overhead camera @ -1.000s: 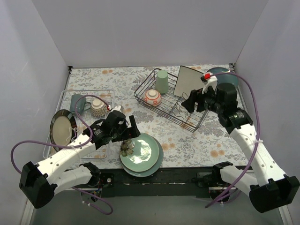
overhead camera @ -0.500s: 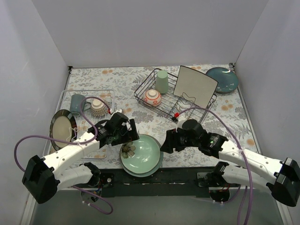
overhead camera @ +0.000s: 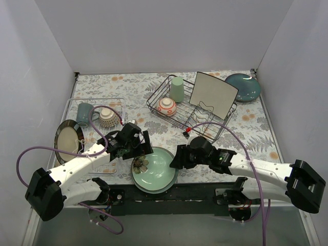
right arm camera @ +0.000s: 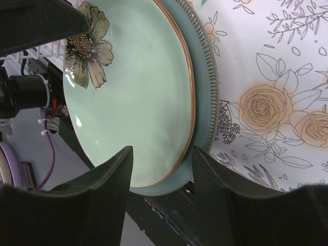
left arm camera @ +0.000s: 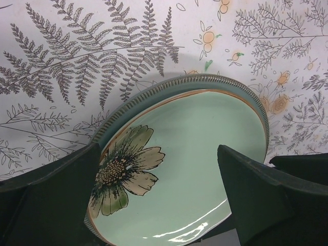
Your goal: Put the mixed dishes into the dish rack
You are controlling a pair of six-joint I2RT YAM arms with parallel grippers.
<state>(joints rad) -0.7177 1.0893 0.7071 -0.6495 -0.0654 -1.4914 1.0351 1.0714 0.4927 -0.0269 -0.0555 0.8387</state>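
Note:
A round light green plate (overhead camera: 155, 168) with a flower motif lies stacked on a darker plate at the table's near edge. They also show in the left wrist view (left arm camera: 195, 148) and the right wrist view (right arm camera: 138, 87). My left gripper (overhead camera: 142, 149) is open over their left side (left arm camera: 159, 205). My right gripper (overhead camera: 175, 158) is closing, its jaws either side of the stack's right rim (right arm camera: 161, 177). The black wire dish rack (overhead camera: 190, 122) holds the pale green cup (overhead camera: 177, 89), the red-orange bowl (overhead camera: 167, 106) and the white square plate (overhead camera: 215, 95).
A pale wire tray (overhead camera: 119, 102) at the left holds a blue-grey mug (overhead camera: 85, 111), a patterned bowl (overhead camera: 107, 118) and a dark-rimmed plate (overhead camera: 68, 138). A dark teal plate (overhead camera: 242, 87) lies at the back right. The black base bar (overhead camera: 174, 193) runs just below the stacked plates.
My right arm has swung from the dish rack down to the near edge and closed in on the stack's right rim. My left gripper has shifted slightly over the stack's left side.

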